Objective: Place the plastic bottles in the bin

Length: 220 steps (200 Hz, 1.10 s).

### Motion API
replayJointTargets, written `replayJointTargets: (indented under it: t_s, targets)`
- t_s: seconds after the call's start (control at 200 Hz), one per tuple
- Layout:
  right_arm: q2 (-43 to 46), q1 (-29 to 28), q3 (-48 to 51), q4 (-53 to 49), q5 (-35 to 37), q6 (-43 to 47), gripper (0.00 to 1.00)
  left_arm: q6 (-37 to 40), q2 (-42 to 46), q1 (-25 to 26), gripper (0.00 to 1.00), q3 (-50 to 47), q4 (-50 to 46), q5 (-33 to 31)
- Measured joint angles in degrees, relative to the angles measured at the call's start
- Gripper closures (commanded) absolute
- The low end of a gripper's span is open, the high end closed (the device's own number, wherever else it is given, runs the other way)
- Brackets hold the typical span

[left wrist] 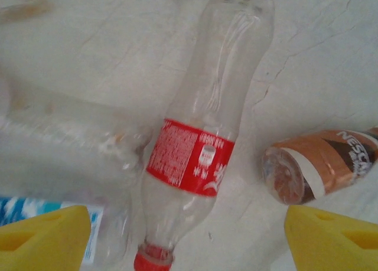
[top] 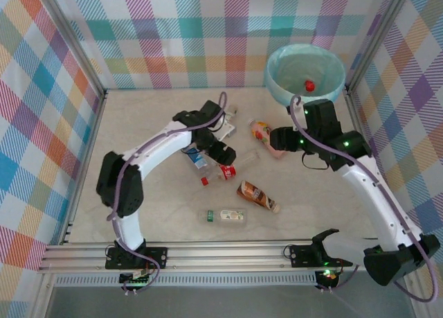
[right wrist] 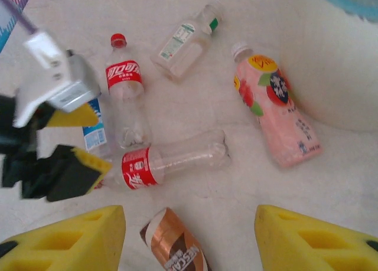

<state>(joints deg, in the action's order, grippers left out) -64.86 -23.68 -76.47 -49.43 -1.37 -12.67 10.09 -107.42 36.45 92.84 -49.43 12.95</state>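
Judged the clear red-labelled bottle (left wrist: 192,159) on the table (left wrist: 331,76), between the wide-spread jaws of the left gripper (left wrist: 189,240), light, slick and crushable; best pinched across the label. Found the right gripper (right wrist: 189,241) open and empty near the pink bottle (right wrist: 274,111). Noted the bin (top: 285,72) at the far right.

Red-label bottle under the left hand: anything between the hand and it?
Nothing visible. The left hand is open over the red-label bottle, a finger on each side near its cap end. Neighbours are tight though: another clear bottle seems to touch one side, and the brown bottle lies close by the opposite finger.
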Motion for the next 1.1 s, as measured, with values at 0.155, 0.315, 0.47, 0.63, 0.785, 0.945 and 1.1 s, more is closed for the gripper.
replayJointTargets:
  t_s: [0.155, 0.315, 0.47, 0.63, 0.785, 0.945, 1.1]
  targets:
    - [3.54, 0.0, 1.05, -0.24, 0.63, -0.22, 0.36, 1.97, -6.12, 0.98, 0.15, 5.73, -0.7, 0.13]
    - [6.51, 0.0, 3.3, -0.76, 1.95, -0.09, 0.34, 3.91, -10.97, 1.44, 0.16, 10.1, -2.38, 0.15]
    - [6.91, 0.0, 4.09, -1.22, 2.62, 0.11, 0.33, 5.73, -14.47, 2.49, 0.17, 10.8, -3.43, -0.61]
    - [6.67, 0.0, 4.68, -1.2, 2.62, 0.24, 0.32, 6.62, -16.68, 3.26, 0.19, 10.82, -3.65, -1.44]
    - [6.27, 0.0, 5.51, -1.2, 2.62, 0.24, 0.32, 7.26, -18.14, 3.3, 0.23, 10.84, -3.52, -1.64]
    - [6.12, 0.02, 5.66, -1.22, 2.73, 0.55, 0.31, 7.52, -19.63, 3.3, 0.27, 11.26, -3.45, -1.68]
    - [6.12, 0.0, 5.66, -1.22, 3.06, 1.18, 0.31, 7.56, -20.59, 3.28, 0.33, 12.44, -3.39, -1.7]
